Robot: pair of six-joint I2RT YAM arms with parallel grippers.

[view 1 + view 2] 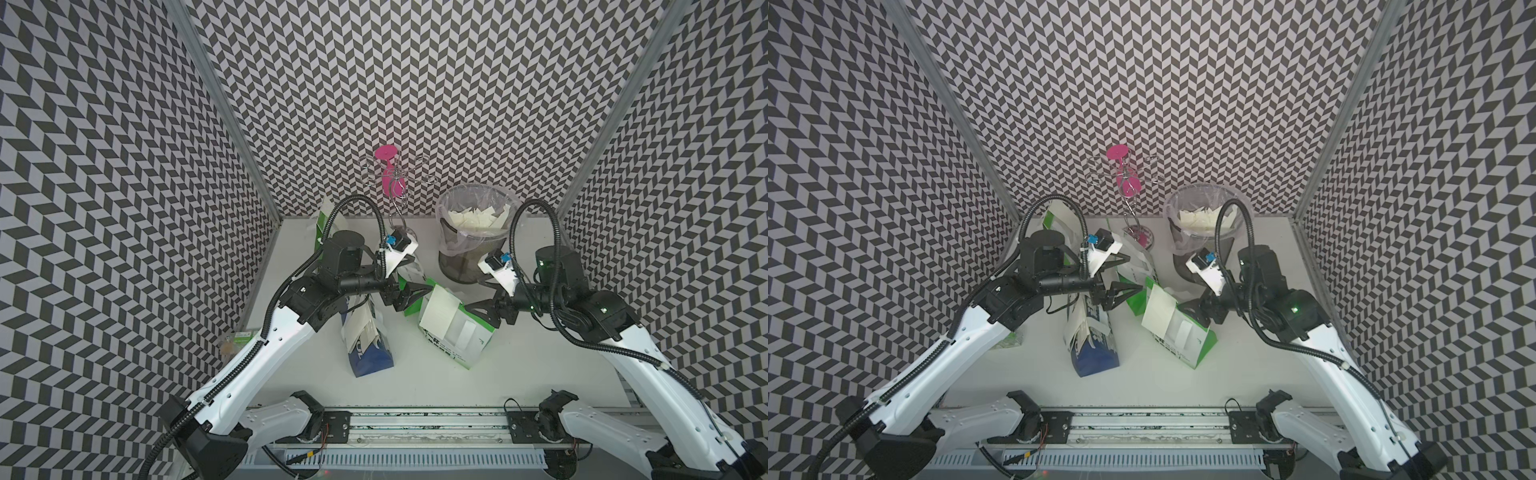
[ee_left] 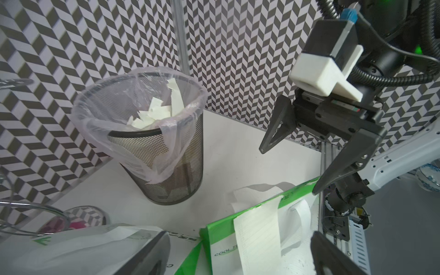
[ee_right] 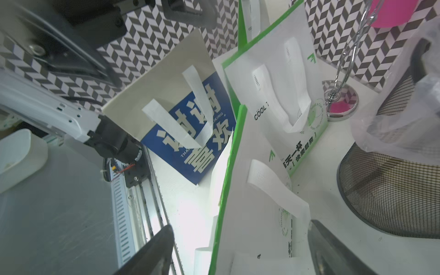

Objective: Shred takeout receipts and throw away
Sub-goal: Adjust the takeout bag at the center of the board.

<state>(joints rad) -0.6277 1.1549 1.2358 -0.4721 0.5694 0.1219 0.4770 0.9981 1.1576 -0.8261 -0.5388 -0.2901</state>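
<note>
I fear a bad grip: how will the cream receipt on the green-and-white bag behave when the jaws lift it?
Probably floppy: the receipt is a thin slip lying flat on the green-and-white bag. Likely very light, being paper, so it may slide or flutter. It should tear easily, as the torn pieces in the lined mesh bin suggest.
</note>
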